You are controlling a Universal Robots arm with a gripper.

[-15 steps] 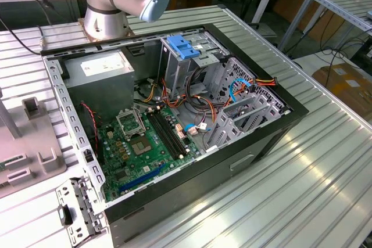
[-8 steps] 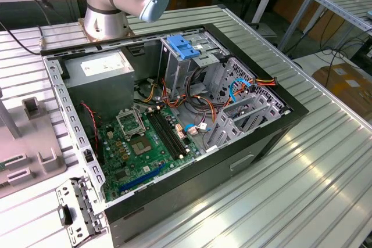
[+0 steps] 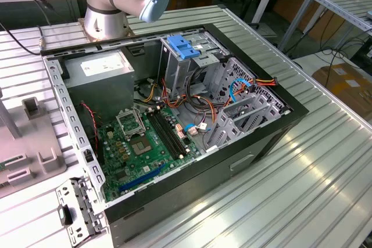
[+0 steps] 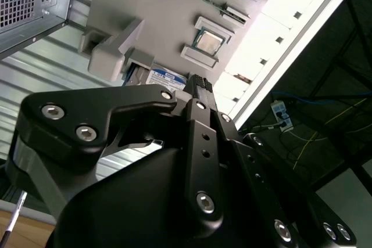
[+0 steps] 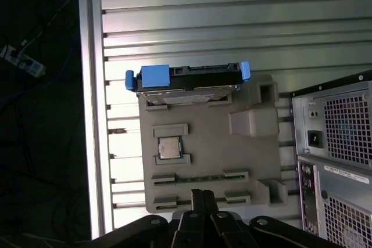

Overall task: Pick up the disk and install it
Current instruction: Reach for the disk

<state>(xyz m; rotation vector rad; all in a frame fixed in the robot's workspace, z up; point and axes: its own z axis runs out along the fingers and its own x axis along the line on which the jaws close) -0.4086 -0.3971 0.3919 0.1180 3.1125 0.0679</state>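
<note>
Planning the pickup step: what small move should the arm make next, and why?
Probably move the gripper toward the disk, opening it on the way: the disk stands on edge in the grey holder, untouched, and the gripper looks shut and apart from it.

I can read no print from here. The white label [image 3: 102, 65] on the grey power supply box [image 3: 93, 85] and the blue-and-white sticker [image 4: 165, 78] on the disk [image 5: 192, 77] stay illegible to me.

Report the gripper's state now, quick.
Gripper: shut, holding nothing. The disk lies apart from it on the grey fixture.
</note>
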